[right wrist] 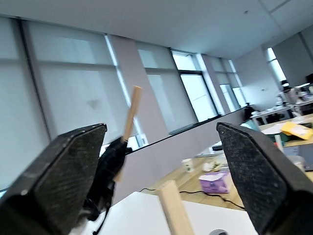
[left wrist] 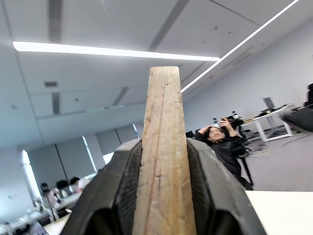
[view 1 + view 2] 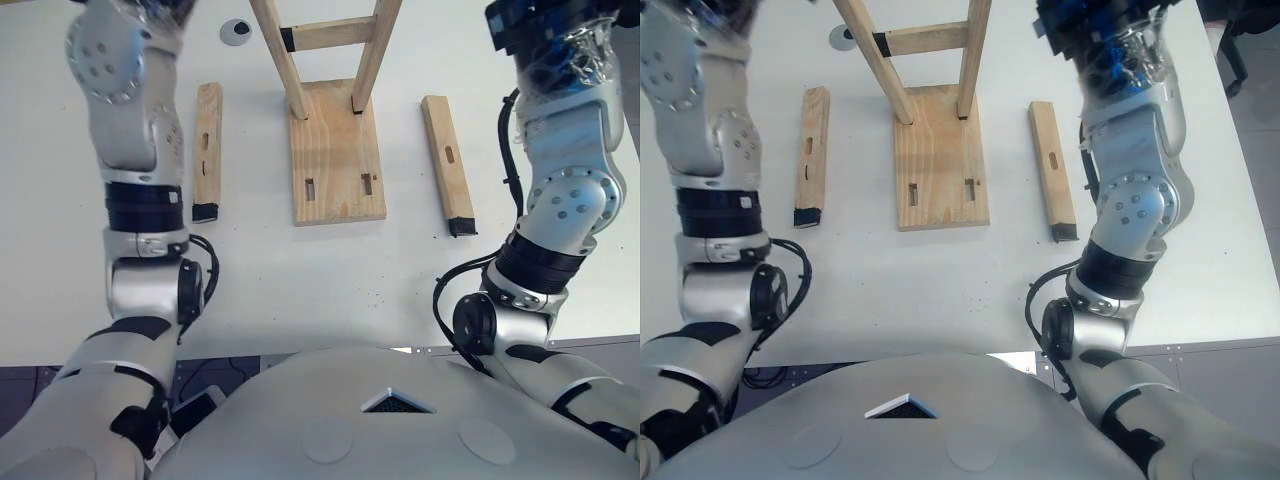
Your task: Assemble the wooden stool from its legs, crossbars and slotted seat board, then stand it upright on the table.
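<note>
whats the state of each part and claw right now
seat board: lying flat, near two slots empty
leg pair: upright in the far slots, crossbar fitted
left loose leg: lying flat, unfitted
right loose leg: lying flat, unfitted
left claw: shut on a wooden crossbar
right claw: open, empty

Bright ceiling strip lights (image 2: 112, 51), faint shadows

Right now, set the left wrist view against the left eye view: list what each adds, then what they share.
Left wrist view: the left claw shut on a pale wooden crossbar, ceiling lights behind.
Left eye view: the slotted wooden seat board flat, two standing legs with a crossbar plugged into it, one loose black-tipped leg on each side.
Both: the white table; probably the gripped crossbar is not the one on the standing pair.
</note>
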Available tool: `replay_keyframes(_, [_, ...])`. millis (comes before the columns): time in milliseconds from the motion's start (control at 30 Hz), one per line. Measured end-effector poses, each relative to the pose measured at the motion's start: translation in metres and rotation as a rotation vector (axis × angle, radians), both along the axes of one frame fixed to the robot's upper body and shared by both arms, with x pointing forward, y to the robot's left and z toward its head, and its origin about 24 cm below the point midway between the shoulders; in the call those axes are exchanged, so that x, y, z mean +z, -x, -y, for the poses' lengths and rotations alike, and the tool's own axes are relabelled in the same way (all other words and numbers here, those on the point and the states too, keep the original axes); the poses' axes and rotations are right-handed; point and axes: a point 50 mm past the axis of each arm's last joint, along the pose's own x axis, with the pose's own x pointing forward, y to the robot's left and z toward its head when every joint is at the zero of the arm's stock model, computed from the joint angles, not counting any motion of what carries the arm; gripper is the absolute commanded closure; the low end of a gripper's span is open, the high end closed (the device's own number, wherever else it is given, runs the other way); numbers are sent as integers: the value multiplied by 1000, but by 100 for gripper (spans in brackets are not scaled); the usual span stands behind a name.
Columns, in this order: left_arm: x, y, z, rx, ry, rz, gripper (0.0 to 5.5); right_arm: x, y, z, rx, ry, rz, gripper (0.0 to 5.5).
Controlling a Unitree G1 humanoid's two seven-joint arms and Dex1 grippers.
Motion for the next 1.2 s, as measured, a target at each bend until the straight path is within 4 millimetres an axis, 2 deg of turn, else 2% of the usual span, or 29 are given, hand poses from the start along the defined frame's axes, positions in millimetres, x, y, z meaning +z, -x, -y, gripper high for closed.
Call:
replay_keyframes(133, [-11,14,19,-77,29,-13,425,6,-1,-24,123,-41,-26,136])
replay_keyframes(233, [-27,22,29,-137,31,-58,425,2,-4,-33,163,-60,-77,136])
replay_keyframes(333, [-31,27,34,-167,30,-53,425,2,-6,-42,200,-86,-107,136])
replay_keyframes(1067, [-39,34,36,-165,35,-39,425,2,-12,-47,249,-94,-170,487])
replay_keyframes(1200, [-40,33,34,-161,13,-36,425,1,-13,-47,243,-87,-175,496])
